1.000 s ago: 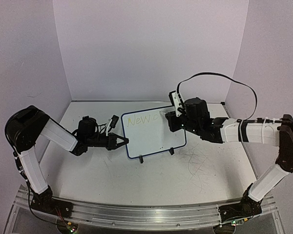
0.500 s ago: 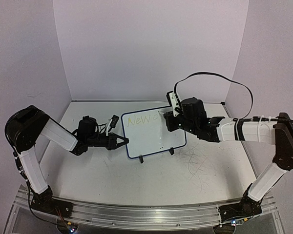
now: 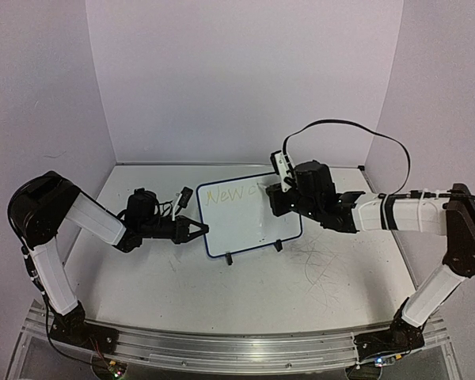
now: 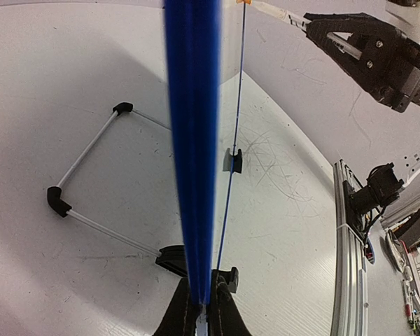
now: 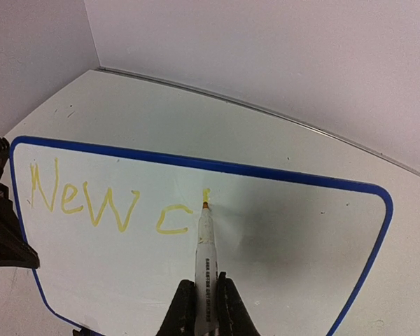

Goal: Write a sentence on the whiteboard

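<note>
The whiteboard stands tilted on its black feet mid-table, nearer the far edge. The sentence reads "New c" in pale yellow along the board's top edge, with a short stroke just right of the c. Left gripper: jaws narrow, pinching the board's blue left frame edge. Right gripper: jaws closed on a white marker, orange tip at that stroke, apparently touching the surface. Grey scribbles mark the table toward its right edge.
</note>
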`<state>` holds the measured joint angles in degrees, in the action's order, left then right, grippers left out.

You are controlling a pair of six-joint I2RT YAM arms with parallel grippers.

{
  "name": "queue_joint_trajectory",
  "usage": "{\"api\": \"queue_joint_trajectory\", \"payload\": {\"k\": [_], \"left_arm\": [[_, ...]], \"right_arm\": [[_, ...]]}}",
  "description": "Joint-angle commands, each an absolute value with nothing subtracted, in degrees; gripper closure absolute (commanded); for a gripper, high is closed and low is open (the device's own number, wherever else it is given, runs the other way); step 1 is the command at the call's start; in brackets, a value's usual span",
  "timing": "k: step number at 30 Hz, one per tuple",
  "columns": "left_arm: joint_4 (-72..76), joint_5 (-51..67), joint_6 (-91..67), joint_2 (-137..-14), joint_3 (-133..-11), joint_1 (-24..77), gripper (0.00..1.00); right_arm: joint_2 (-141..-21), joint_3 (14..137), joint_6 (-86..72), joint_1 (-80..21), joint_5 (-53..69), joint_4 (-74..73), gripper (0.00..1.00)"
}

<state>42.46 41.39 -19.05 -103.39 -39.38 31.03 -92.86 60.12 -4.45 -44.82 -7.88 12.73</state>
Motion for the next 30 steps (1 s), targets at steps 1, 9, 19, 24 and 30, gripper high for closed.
{"api": "queue_joint_trajectory", "payload": {"k": [1,9,19,24,30], "left_arm": [[40.4,38.5,-17.1,-102.6,-40.9,30.8,1.00],[40.3,38.4,-17.0,-102.4,-40.8,30.8,1.00],[40.2,38.4,-17.1,-102.4,-40.8,30.8,1.00],[40.2,38.3,-17.1,-102.4,-40.9,31.0,1.00],[40.1,38.2,-17.1,-102.5,-40.8,31.1,1.00]], "right_arm": [[-91.0,58.7,-5.6,-44.9,-7.6,12.0,1.00],[-90.2,56.8,-6.4,-45.2,-6.9,11.6,1.00],[-90.2,56.2,-6.5,-45.7,-7.4,11.4,1.00],[-90.9,57.6,-6.5,-45.7,-9.0,12.4,1.00],[-92.0,59.3,-6.1,-45.7,-10.5,13.5,1.00]]}}
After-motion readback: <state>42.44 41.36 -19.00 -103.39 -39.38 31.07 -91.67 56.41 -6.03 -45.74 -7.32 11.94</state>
